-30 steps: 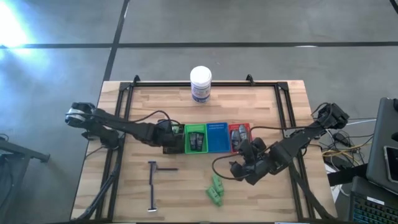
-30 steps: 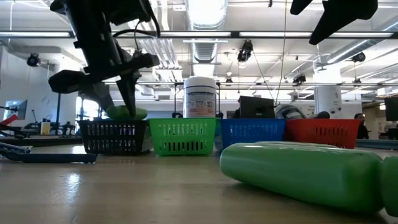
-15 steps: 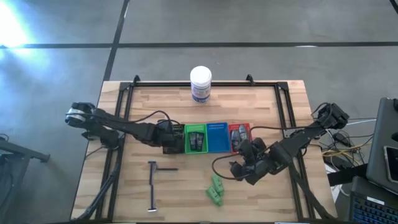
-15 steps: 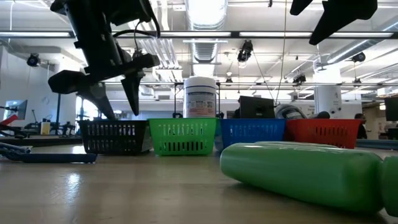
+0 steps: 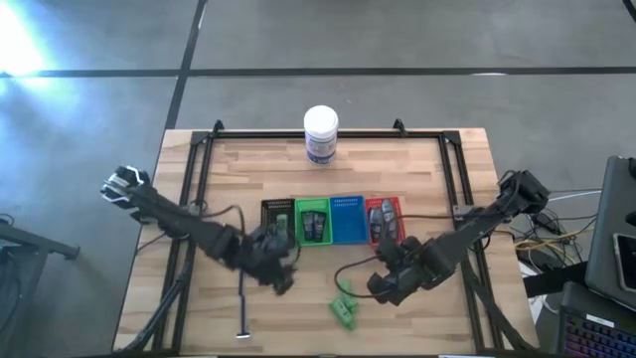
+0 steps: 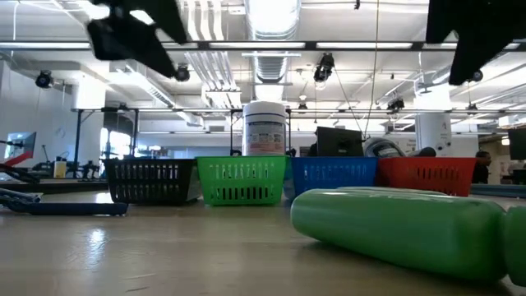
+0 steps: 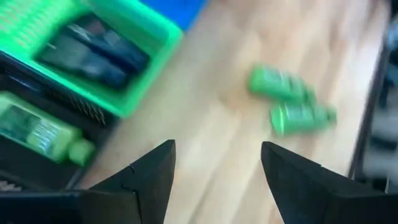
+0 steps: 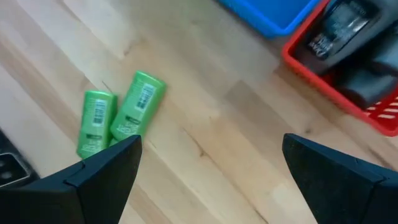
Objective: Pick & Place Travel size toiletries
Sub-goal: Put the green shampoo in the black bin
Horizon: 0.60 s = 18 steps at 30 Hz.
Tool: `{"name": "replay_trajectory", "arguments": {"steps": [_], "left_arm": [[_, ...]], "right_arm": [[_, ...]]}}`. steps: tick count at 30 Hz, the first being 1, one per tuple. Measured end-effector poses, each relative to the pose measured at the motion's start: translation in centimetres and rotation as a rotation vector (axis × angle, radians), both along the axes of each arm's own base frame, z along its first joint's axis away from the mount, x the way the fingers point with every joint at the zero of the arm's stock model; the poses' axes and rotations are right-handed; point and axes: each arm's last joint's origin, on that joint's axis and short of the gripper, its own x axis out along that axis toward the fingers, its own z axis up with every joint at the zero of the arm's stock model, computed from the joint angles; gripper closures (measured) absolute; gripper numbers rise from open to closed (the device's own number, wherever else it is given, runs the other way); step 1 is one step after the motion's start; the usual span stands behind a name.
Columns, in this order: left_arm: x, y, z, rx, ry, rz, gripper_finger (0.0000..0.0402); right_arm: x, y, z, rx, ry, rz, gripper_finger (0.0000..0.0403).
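1. From above, four small trays sat in a row at the middle of the wooden table [image 5: 417,169]: a black tray [image 5: 277,215], a green tray [image 5: 314,221], a blue tray [image 5: 347,219] and a red tray [image 5: 383,217]. A white jar [image 5: 320,133] stood well behind them near the table's far edge.
2. The left gripper [image 5: 279,270] hung over bare wood just in front of the black tray. Its wrist view showed its fingers [image 7: 155,171] partly open with nothing between them.
3. That wrist view revealed one green bottle [image 7: 40,132] lying inside the black tray [image 7: 25,168], and dark packs [image 7: 93,53] in the green tray [image 7: 134,93]; from above these contents were small but also visible.
4. The right gripper [image 5: 386,283] hovered in front of the red tray, beside two green bottles [image 5: 344,304] lying on the table near its front edge. Its wrist view showed the fingers [image 8: 106,171] spread apart and empty.
5. The right wrist view showed the two bottles [image 8: 118,118] side by side and touching, with grey tubes [image 8: 348,37] in the red tray [image 8: 336,93].
6. The table-level view showed one green bottle [image 6: 403,230] lying close to the camera, the trays lined up behind it, and only dark parts of the arms at the top.
7. A dark tool [image 5: 246,293] lay on the table's left front area.
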Motion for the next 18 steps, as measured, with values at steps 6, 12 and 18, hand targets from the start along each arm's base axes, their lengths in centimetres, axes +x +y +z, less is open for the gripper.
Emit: {"name": "replay_trajectory", "arguments": {"steps": [6, 12, 18], "left_arm": [[-2.3, -3.4, -0.7, -0.008, 0.095, -0.259, 0.0160], [-3.9, -5.7, -1.6, 0.081, 0.119, -0.456, 0.0160], [-5.2, -5.8, -2.4, 0.114, 0.212, -0.458, 0.0160]], "right_arm": [[0.5, 1.4, -0.7, 0.048, 0.001, 0.023, 0.0017], [1.8, 2.6, -1.2, 0.155, -0.101, -0.012, 0.0017], [3.8, 3.8, -4.3, 0.164, -0.072, -0.081, 0.0017]]}}
